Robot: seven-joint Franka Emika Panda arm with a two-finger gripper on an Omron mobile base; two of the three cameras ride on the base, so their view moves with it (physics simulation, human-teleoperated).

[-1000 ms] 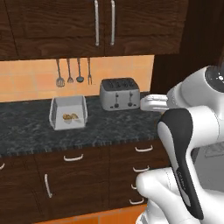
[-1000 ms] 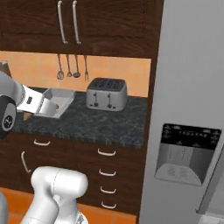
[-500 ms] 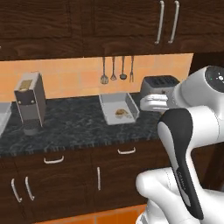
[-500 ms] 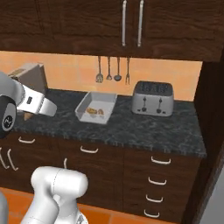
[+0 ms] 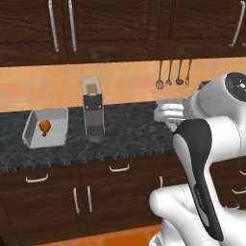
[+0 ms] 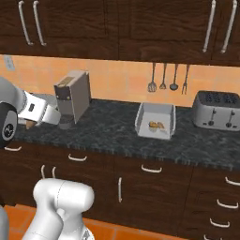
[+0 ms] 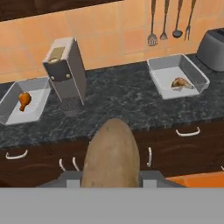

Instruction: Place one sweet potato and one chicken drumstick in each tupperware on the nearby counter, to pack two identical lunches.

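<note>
- Dark brown cabinets (image 6: 117, 23) hang over an orange tiled wall, and below them runs the black-grey speckled tabletop (image 5: 125, 139) on dark drawers with curved white handles.
- White robot arm (image 5: 206, 158) rises at the lower right of the left base view, in front of the tabletop.
- Grey coffee machine (image 7: 66, 74) stands upright on the tabletop, between the two trays; it serves as landmark for the rest.
- Silver toaster (image 6: 218, 110) sits on the tabletop far to the right of the coffee machine, beyond the right tray.
- Left tupperware (image 5: 58, 116) lies on the tabletop just to the left of the coffee machine, apart from it, and holds one orange chicken drumstick (image 5: 44, 127).
- Right tupperware (image 6: 166, 112) lies on the tabletop well to the right of the coffee machine and holds brownish food (image 7: 180, 83); what exactly it is cannot be told.
- Hanging utensils (image 6: 166, 77) line the wall above the right tupperware, right of the coffee machine.
- End effector (image 7: 111, 175) is clenched on a brown sweet potato (image 7: 111, 155), held in front of the drawers, below and slightly right of the coffee machine in the hand view.
</note>
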